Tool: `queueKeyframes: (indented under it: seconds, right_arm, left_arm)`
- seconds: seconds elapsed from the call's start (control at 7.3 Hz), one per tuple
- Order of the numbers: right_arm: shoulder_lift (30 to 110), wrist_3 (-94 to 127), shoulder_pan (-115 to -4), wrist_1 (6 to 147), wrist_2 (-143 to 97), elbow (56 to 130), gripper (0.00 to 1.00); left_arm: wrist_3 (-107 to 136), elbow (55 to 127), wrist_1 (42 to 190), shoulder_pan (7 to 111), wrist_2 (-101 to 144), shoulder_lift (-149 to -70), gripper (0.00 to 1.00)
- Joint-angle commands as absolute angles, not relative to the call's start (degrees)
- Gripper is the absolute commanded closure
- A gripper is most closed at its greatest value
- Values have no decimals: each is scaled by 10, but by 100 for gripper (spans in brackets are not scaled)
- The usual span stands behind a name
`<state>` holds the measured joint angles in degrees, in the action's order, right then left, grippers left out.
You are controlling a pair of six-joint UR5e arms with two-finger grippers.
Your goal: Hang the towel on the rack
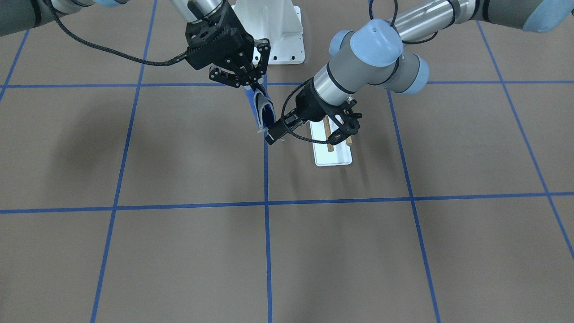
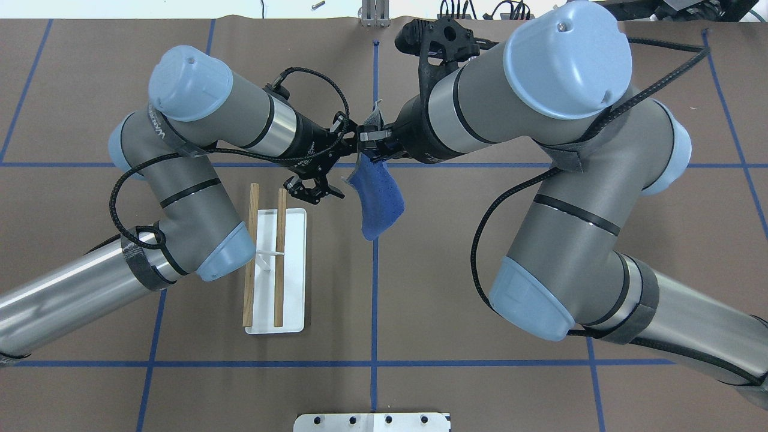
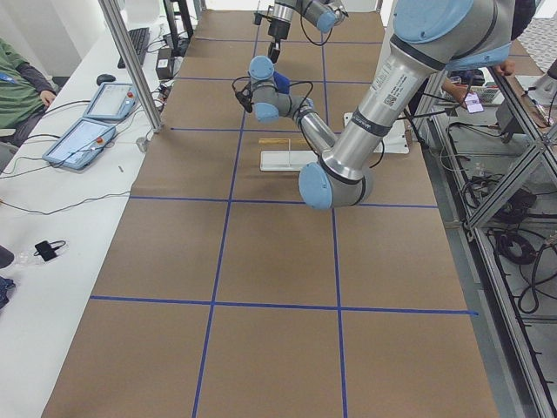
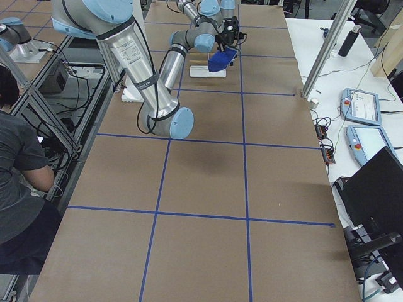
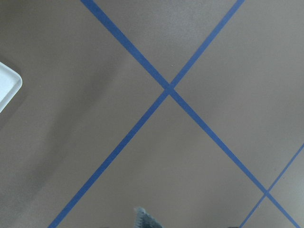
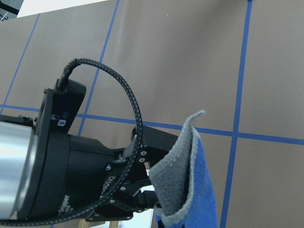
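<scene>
Overhead exterior view: the right gripper (image 2: 368, 140) is clamped on the upper edge of the towel (image 2: 378, 201). The cloth hangs down from the jaws with its blue face showing, its lower tip over the table's (image 2: 456, 390) central blue tape line (image 2: 374, 312). The right wrist camera shows the towel folded over itself, grey underside on the left and blue on the right, with light stitched edging along the fold.

The left gripper (image 2: 314, 187) is at 9 o'clock of the towel, close to it but apart. Its fingers are spread wide and hold nothing. It is raised above the table; from the front-facing camera it overlaps the rack's end nearer the robot.

The rack (image 2: 294, 300), a white base carrying two parallel wooden rails (image 2: 252, 258), stands on the table at 8 o'clock of the towel, well clear of it. No cloth lies on either rail.

At the bottom edge of the left wrist view a grey corner of the towel peeks in, and the white base's corner shows at 9 o'clock.
</scene>
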<state>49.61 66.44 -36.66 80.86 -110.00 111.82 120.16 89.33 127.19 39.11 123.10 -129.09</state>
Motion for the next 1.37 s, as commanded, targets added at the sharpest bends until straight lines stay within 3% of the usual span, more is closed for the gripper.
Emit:
queueKeyframes:
  seconds: [0.0,0.14,0.27,0.55,1.1,1.23]
  right_arm:
    - [494,664,-367,809,-1100,1119,100]
    - [495,664,-367,809,-1100,1119,100]
    - [495,664,-367,809,-1100,1118,100]
    - [496,662,-367,809,-1100,1118,100]
    - [497,663,-367,809,-1100,1118,100]
    - [498,664,-367,808,-1099,1118,20]
  left_arm:
    - [1201,897,1271,391,1232,-1289,26]
    - [1201,897,1271,391,1232,-1288,26]
    - [1202,898,1271,391,1234,-1288,43]
    - [1201,903,1272,391,1234,-1287,97]
    - [1205,904,1272,392,1234,-1287,100]
    - [1208,907,1272,392,1233,-1287,100]
